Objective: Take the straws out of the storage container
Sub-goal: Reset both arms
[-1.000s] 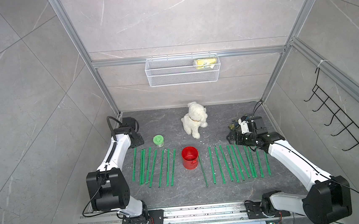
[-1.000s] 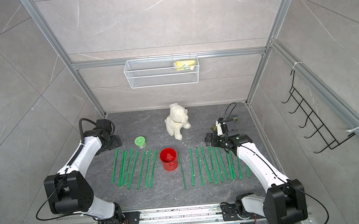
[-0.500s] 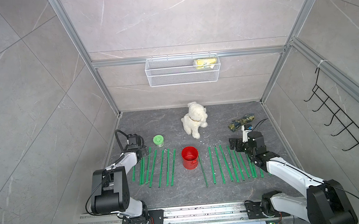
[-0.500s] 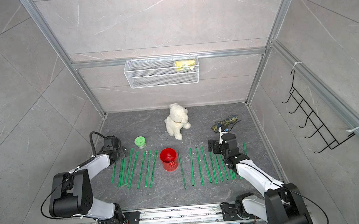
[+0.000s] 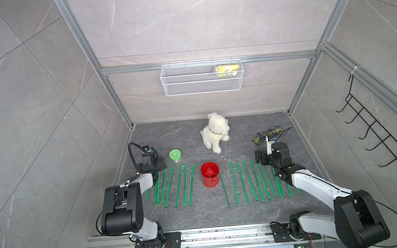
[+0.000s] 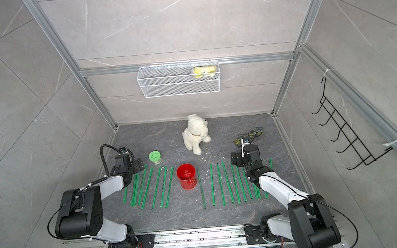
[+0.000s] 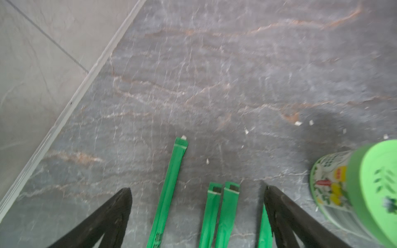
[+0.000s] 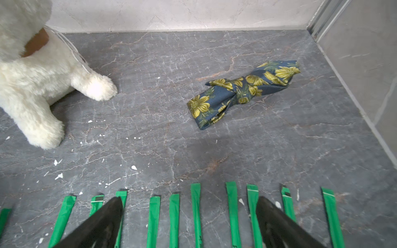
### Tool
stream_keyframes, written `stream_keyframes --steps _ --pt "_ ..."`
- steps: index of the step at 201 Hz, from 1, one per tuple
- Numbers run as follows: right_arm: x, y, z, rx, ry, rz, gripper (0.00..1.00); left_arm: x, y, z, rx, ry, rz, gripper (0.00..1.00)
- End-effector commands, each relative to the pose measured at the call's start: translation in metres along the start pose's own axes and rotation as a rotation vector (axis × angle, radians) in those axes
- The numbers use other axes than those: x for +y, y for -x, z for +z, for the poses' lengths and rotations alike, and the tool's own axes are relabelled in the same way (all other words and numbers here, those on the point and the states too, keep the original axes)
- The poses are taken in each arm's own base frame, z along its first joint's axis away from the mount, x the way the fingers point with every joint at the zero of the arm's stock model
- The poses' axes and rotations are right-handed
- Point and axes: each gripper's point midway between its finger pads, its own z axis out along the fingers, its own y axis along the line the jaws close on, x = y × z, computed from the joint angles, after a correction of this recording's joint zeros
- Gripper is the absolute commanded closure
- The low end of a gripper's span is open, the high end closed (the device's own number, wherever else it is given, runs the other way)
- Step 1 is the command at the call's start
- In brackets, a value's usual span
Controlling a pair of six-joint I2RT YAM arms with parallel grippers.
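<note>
a: where are the straws (image 6: 212, 185) now?
b: all flat on the table (image 5: 200, 216), in two rows, one on each side of the red can (image 5: 210, 177). nothing green shows inside the can from above, so the job looks about finished.
a: how do they look?
b: thin, flat, bright green sticks with tiny dark print, lying nearly parallel. the one just right of the can lies close by its base, and a few left of the can crowd together.
a: and the claws?
b: the left claw (image 7: 197, 190) is spread wide and empty, low over the back ends of the row left of the can. the right claw (image 8: 189, 198) is likewise wide apart, holding nothing, over the row right of the can.
a: what could go wrong?
b: both sit low. a sideways sweep of either arm could drag the light straws and scatter the rows, or knock one against the can. the left claw is also near the green-lidded jar (image 5: 175, 155), behind and left of the can, and a swing that way could tip it.
</note>
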Motion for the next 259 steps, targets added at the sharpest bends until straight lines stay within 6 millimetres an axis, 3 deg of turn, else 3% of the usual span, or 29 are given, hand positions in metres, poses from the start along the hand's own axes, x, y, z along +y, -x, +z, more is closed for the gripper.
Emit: stream_keyframes --steps 1,26,77,104,132,145,154,180,259 --pt "-0.008 -0.020 -0.001 0.003 -0.038 -0.032 0.01 -0.006 0.023 -0.009 -0.119 -0.084 0.012 0.00" --pt "-0.012 -0.027 0.005 -0.034 -0.062 -0.021 0.00 -0.005 0.024 -0.014 -0.210 -0.148 -0.009 0.00" --pt "-0.018 0.002 0.016 -0.191 -0.118 -0.025 0.00 -0.008 0.015 -0.019 -0.250 -0.173 0.006 0.00" --pt "-0.024 0.003 0.021 -0.184 -0.156 -0.044 0.00 -0.022 0.006 -0.025 -0.295 -0.256 0.056 0.00" --pt "-0.032 0.005 0.010 -0.316 -0.177 -0.052 0.00 -0.029 0.003 -0.036 -0.348 -0.308 0.085 0.00" --pt "-0.024 0.003 0.018 -0.357 -0.128 -0.071 0.00 -0.035 0.002 -0.032 -0.322 -0.333 0.100 0.00" --pt "-0.031 -0.008 0.024 -0.323 -0.156 -0.041 0.00 -0.038 0.004 -0.028 -0.287 -0.350 0.105 0.00" --pt "-0.031 -0.006 0.038 -0.269 -0.057 -0.016 0.00 -0.033 0.005 -0.026 -0.283 -0.316 0.088 0.00" --pt "-0.032 -0.006 0.038 -0.268 -0.042 -0.011 0.00 -0.025 0.006 -0.020 -0.274 -0.272 0.059 0.00"
